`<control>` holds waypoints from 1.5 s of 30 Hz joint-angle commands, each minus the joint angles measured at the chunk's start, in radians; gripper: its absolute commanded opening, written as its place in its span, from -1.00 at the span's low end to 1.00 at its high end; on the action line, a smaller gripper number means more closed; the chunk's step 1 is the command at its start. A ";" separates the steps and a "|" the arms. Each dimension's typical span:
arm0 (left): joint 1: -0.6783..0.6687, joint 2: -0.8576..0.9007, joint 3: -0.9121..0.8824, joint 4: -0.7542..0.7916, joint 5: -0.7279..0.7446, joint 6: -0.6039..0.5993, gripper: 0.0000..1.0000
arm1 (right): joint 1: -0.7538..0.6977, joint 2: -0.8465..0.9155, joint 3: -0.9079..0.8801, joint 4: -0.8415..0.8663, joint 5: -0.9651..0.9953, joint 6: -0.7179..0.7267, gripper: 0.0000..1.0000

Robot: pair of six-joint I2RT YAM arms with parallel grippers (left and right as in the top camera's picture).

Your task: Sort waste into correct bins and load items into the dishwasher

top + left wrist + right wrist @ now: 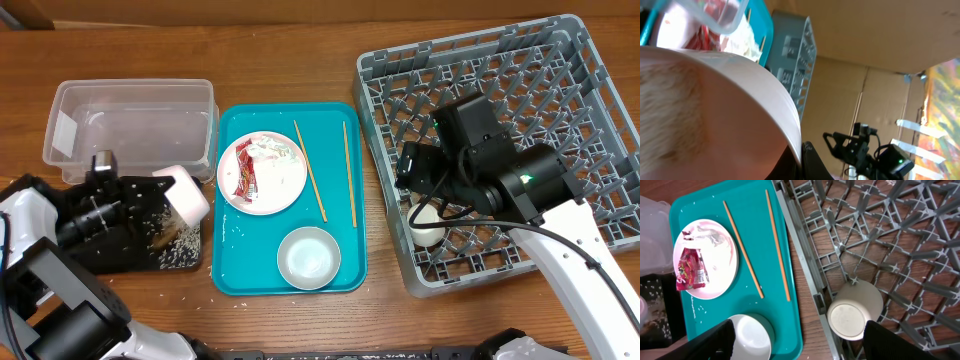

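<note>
My left gripper [160,190] is shut on the rim of a pale pink-white bowl [188,195] and holds it tilted over the black tray [110,250], which holds rice and scraps [175,245]. The bowl fills the left wrist view [715,110], with my finger [802,160] on its rim. My right gripper [420,195] is open and empty above a small white cup [428,230] lying in the grey dish rack [500,60]. The cup [855,312] sits below my spread fingers [800,345]. The plate [285,180] carries the red wrapper [244,170] and napkin [272,148].
The teal tray [240,280] also holds two chopsticks [308,170] and a second bowl [308,257]. The clear tub [130,120] stands behind the black tray. Bare wood lies between the teal tray and the rack.
</note>
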 commanded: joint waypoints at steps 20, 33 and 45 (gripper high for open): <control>0.027 0.040 0.009 -0.126 0.058 0.273 -0.92 | 0.005 -0.005 0.017 -0.005 -0.017 0.000 0.68; -0.109 -0.093 0.040 -0.124 -0.087 0.219 -0.92 | 0.005 -0.005 0.017 0.002 -0.017 0.000 0.68; -0.830 -0.360 0.054 0.217 -1.157 -0.813 -0.92 | 0.005 -0.005 0.017 0.020 -0.017 0.000 0.69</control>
